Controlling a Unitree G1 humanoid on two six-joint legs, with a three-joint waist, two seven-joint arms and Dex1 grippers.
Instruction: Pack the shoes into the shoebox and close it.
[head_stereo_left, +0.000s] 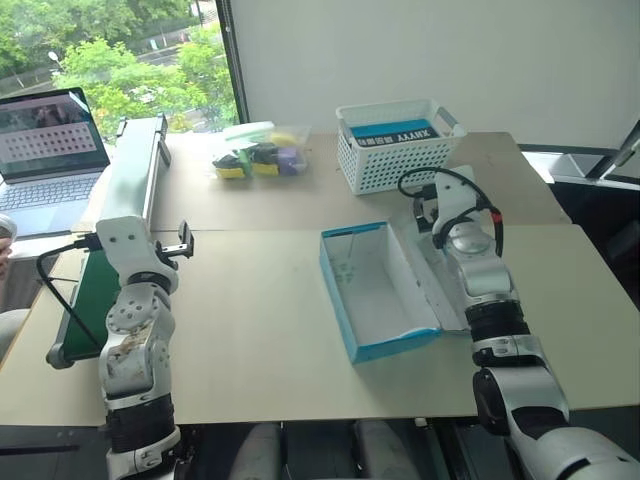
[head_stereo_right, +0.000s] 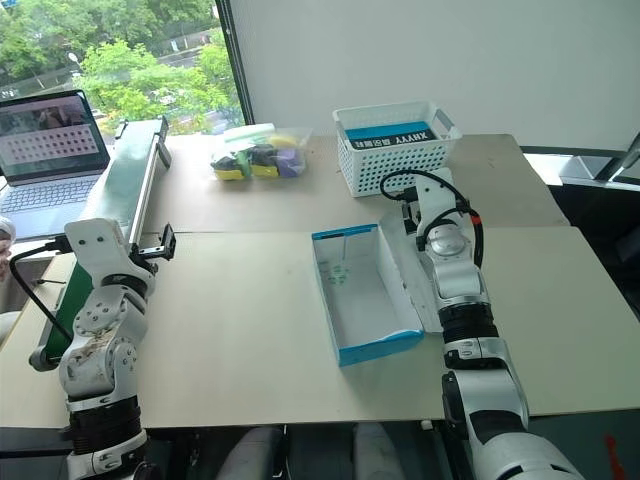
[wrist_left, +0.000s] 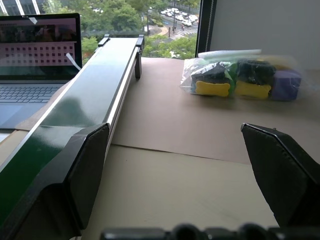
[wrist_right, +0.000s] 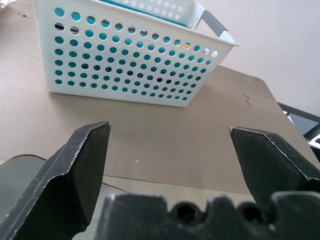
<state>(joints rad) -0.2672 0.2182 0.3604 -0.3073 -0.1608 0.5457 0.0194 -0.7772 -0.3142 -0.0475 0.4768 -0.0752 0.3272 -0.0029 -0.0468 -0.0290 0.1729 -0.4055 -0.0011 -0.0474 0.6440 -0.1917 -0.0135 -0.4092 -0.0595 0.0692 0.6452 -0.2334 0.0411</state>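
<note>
Light-blue rectangular cardboard shoebox (head_stereo_left: 375, 290): on the tan bench (head_stereo_left: 260, 330), near its middle, open, white inside, nothing in it. Its hinged lid (head_stereo_left: 435, 275) lies folded back flat on the right side, partly under the right arm.

Left end effector (wrist_left: 175, 165): two black fingers spread wide, holding nothing, level above the bench's left part, well apart from the shoebox.

Right end effector (wrist_right: 170, 160): fingers likewise spread wide, empty, over the folded-back lid, facing the basket.

White perforated plastic basket (head_stereo_left: 398, 146): far side of the bench, behind the shoebox; holds a teal item with dark print.

Clear plastic bag of coloured items (head_stereo_left: 258, 152): left of the basket.

Long dark green panel with metal edge (wrist_left: 75, 105): along the bench's left edge.

Open laptop (head_stereo_left: 50, 150): beyond the panel, screen lit.
</note>
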